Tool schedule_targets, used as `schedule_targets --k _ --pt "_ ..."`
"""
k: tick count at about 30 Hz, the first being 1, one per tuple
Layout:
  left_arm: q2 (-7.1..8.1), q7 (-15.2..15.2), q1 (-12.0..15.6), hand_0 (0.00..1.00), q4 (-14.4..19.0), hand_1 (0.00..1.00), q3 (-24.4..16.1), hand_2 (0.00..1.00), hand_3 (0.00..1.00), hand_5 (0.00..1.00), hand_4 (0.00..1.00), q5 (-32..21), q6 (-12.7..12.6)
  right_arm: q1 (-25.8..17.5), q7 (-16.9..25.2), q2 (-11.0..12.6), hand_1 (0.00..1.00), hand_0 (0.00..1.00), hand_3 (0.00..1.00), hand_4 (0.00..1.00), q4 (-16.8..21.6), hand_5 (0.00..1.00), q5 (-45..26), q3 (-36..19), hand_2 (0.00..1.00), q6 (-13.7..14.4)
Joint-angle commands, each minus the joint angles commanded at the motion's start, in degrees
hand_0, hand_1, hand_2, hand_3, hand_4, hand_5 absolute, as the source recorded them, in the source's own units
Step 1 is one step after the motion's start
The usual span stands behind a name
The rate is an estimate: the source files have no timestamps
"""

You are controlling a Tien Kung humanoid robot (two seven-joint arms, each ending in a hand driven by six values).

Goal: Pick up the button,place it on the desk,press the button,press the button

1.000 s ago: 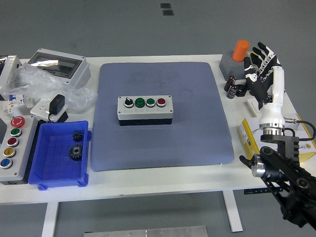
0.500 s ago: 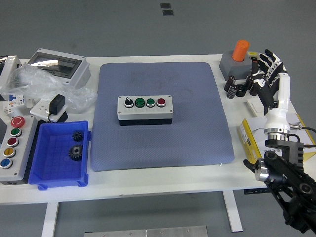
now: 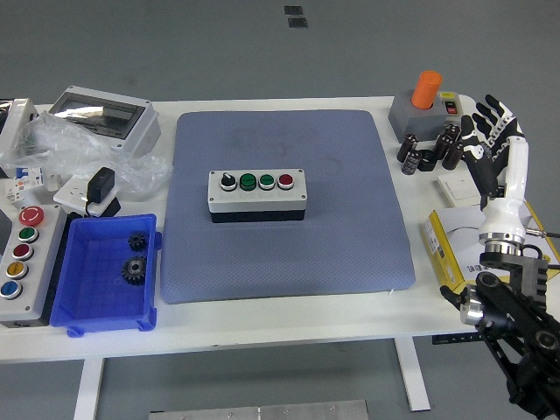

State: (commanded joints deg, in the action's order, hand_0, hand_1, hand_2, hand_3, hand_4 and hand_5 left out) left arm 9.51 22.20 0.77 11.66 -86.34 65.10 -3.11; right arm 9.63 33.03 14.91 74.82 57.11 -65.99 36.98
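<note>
A grey button box [image 3: 257, 195] lies in the middle of the blue-grey mat [image 3: 289, 262]. Its top carries a black knob, two green buttons and a red button in a row. My right hand [image 3: 490, 136] is far off to the right, past the mat's right edge, raised over the table's right side with its fingers spread and nothing in them. Its white forearm [image 3: 506, 206] runs down to the black arm at the lower right corner. The left arm does not show.
Right rear: a grey base with an orange cylinder [image 3: 423, 101], dark small parts [image 3: 427, 150]. A yellow-and-white box [image 3: 464, 249] lies under my right arm. Left: blue bin [image 3: 94, 306] with gears, a multi-button box [image 3: 24, 254], plastic bag [image 3: 61, 144], grey enclosure [image 3: 105, 115].
My right hand has drawn back to the right and slightly down, away from the orange cylinder and dark parts, uncovering them. The button box has not moved.
</note>
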Motion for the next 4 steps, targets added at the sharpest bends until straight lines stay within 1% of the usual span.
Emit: schedule_targets --k 4 --pt "0.58 0.12 0.28 0.634 0.07 0.643 -0.03 0.538 0.608 0.212 0.579 -0.78 -0.16 -0.03 -0.74 0.02 0.792 0.844 0.851 0.868 -1.06 0.621 1.04 -1.16 0.812 0.0"
